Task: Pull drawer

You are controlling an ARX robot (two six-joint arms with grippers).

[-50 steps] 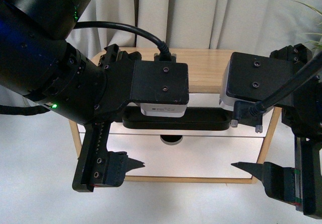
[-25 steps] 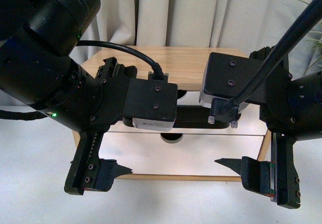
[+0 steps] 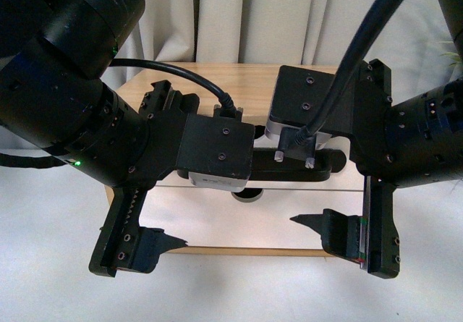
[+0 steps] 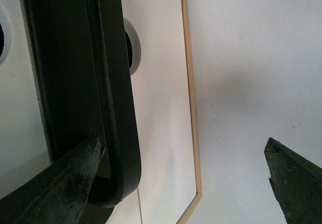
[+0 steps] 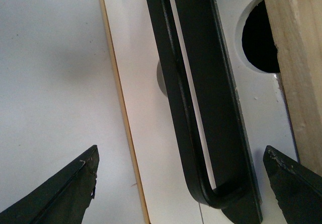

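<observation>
**Item: the drawer [image 5: 264,108].** White front, upper slot of a light wooden cabinet [image 3: 217,79]. It sits directly above a plain white lower front [image 3: 239,224] that has no handle. Half-round notch [image 5: 259,38] cut in its top edge, under the wooden top.

**Fitting: long black handle [image 5: 179,113].** Runs across the drawer front, with a gap behind the bar.

**Left pincer [image 4: 182,143].** Spread wide, holding nothing. One fingertip [image 4: 75,183] lies over the rounded end of the handle in the left wrist view, but whether it touches cannot be told. The other hangs well apart, beyond the cabinet's lower edge.

**Right pincer [image 5: 179,151].** Spread wide, holding nothing. The right wrist view shows the handle's bar between its two fingertips, neither of which rests on it.

**Progress.**
- Done, by appearance: both arms brought up in front of the drawer, the right one lined up astride the handle.
- Left: close on the bar, then pull.
- The drawer looks shut, with no gap or interior on show and its face seemingly level with the lower front.

**Markings.**
- Pale label strip [image 3: 217,182] under the left wrist camera, print too small to read.
- Small green light [image 3: 78,164] on the left arm.
- No brand or other lettering legible anywhere.

**Backdrop.** Pale curtain [image 3: 253,18].
</observation>
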